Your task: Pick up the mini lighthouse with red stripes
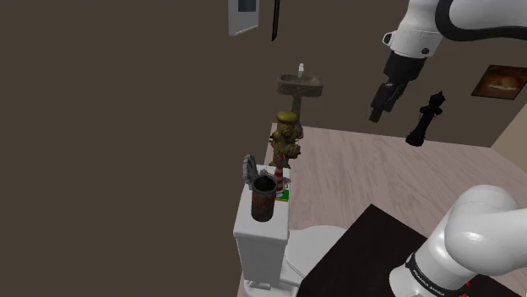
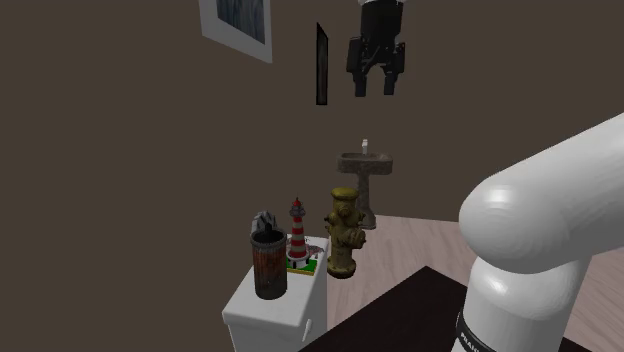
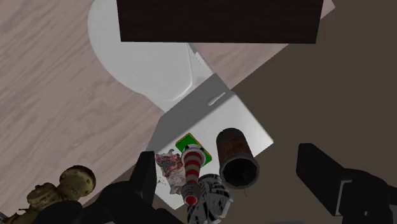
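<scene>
Spotter: Where your gripper [image 2: 375, 90] hung, high over the toilet tank [image 2: 270, 318], its two fingers stood wide apart and clasped nothing. The lighthouse [image 2: 296, 236] sat well below them, untouched.

Operator: Where was the lighthouse exactly?

Spotter: Upright on its green base, on the tank lid. Red and white stripes, red cap. A dark rusty can [image 2: 268, 265] stood just beside it on the same lid. By the second exterior view, your gripper was above it and off to the right; the shoulder view had it the same way. Along the wrist camera, the lighthouse showed between your fingers but far beneath them, nearer one finger than the other.

Operator: What did the can hold?

Spotter: Mouth was open upward, inside dark. I couldn't tell you what lay in it. A crumpled grey thing [image 2: 263, 220] showed at the can's rim; in the can or behind it, I couldn't tell. A yellow hydrant [image 2: 343, 235] stood on the wooden floor [image 2: 430, 240] near the tank, apart from the lighthouse.
</scene>
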